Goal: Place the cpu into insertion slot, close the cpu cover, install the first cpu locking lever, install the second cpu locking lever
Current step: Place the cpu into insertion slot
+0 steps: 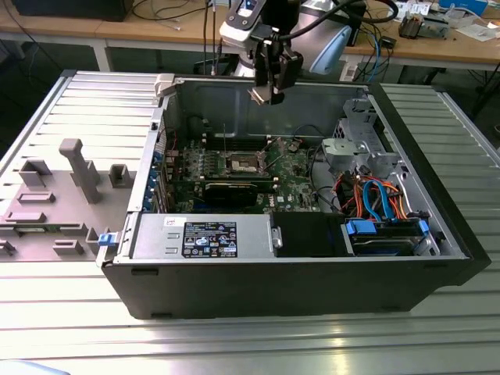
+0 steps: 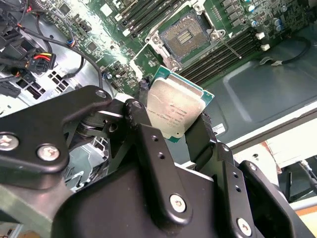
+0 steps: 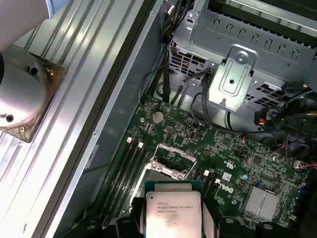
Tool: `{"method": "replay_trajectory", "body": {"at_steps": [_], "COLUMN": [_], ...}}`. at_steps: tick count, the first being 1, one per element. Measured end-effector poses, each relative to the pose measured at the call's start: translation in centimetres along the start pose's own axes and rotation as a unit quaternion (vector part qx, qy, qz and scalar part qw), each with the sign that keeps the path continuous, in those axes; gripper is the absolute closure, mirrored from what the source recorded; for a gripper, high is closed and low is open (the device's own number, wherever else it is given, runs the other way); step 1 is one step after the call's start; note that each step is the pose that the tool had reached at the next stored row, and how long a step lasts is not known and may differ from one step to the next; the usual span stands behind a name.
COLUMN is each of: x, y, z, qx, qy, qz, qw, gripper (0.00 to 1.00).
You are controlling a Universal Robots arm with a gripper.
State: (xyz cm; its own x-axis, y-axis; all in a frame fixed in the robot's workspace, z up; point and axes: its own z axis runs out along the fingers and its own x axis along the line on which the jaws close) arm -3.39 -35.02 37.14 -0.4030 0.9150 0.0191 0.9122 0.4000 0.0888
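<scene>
One open computer case lies on its side on a ribbed metal table, with a green motherboard on its floor. In the exterior view the arm's gripper hangs above the case opening, well clear of the board.

Fingers are clamped on the cpu. In the second wrist view one black finger sits on each of two opposite edges. The chip's silver-grey top faces the camera, with its green rim showing along the far edges.

In the first wrist view the cpu sits between the fingertips, in line with the insertion slot beyond it. Chip and slot are apart, not touching.

The slot lies on the board between black memory slots, dark centre exposed.
</scene>
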Motion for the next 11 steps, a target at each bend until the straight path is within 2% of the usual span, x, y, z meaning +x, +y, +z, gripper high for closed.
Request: {"method": "replay_trajectory", "body": {"at_steps": [3, 6, 11], "x": [0.00, 0.04, 0.27], "y": [-0.01, -0.10, -0.60], "z": [0.03, 0.05, 0.05], "qx": [-0.0002, -0.0004, -0.0006], "qy": [-0.0007, -0.0023, -0.0027], "qz": [0.008, 0.025, 0.030], "qw": [0.99996, 0.99967, 0.99954], "gripper": [0.45, 0.45, 0.45]}}
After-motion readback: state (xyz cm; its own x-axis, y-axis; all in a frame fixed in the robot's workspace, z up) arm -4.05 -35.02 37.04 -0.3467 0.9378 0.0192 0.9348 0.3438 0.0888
